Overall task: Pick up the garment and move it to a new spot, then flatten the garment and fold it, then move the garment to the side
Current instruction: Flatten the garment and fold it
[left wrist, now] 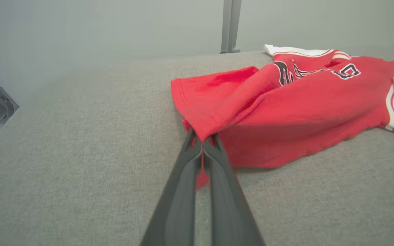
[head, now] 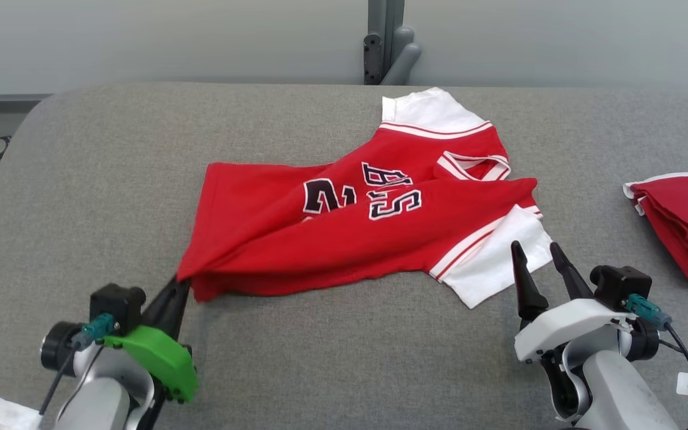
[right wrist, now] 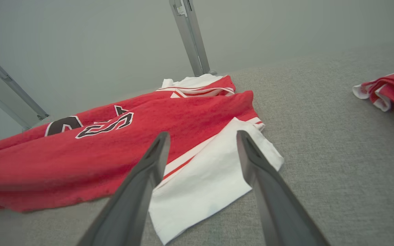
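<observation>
Grey fabric-covered counter [head: 344, 346] spans the head view, with a pale wall and a metal post [head: 384, 42] behind.

Red shirt [head: 350, 233] lies rumpled across the middle of the counter. Its body is twisted over itself, the lettering is partly buried in a fold, and the white sleeves are at its right end. A second red garment [head: 687, 224] sits folded near the counter's right edge, well apart.

Left gripper [head: 180, 282] is clenched on the shirt's lower left hem corner, with the cloth drawn into a peak at its tips. Right gripper [head: 534, 248] stands released, fingers spread over the near white sleeve [head: 493, 272]. Its tips are clear of the sleeve.

Assessment: the step in hand is pulling the hem out to flatten the shirt. The left gripper should draw the hem out until the cloth lies flat, keeping it clear of the folded garment.
</observation>
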Controlling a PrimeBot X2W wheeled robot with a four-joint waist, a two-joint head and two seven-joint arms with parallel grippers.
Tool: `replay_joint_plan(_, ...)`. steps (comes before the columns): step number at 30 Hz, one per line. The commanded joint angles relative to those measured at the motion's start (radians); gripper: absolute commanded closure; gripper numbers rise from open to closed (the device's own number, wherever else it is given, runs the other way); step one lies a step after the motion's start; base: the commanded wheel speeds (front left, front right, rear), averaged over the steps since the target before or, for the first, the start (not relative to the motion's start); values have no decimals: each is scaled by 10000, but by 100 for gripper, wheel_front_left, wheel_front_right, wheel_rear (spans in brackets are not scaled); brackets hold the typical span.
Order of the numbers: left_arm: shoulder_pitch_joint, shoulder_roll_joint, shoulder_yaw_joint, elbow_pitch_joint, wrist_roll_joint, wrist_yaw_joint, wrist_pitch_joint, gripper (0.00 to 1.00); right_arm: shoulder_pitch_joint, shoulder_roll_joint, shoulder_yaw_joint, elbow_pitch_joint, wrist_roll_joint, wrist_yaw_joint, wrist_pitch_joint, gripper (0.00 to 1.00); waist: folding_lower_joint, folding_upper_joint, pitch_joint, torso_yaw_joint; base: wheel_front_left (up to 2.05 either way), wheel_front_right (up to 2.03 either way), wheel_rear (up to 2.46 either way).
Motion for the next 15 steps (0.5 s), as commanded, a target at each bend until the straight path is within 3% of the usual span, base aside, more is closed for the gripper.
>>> replay_joint_plan(1, 233, 149, -180, 25, -158, 19, 121, 100, 204, -14, -29, 46, 29, -9, -29, 0, 0, 0, -288, 28, 0, 0, 0)
replay_joint_plan(7, 771, 944, -1707, -179, -1682, 19, 1204, 100, 360, 15, -76, 101, 16, -7, -29, 0, 0, 0, -556, 20, 0, 0, 0)
replay_joint_plan(15, -456, 1376, -1698, 33, -2103, 37, 679, 100, 67, 25, 65, -11, -14, -9, -29, 0, 0, 0, -37, -162, 0, 0, 0)
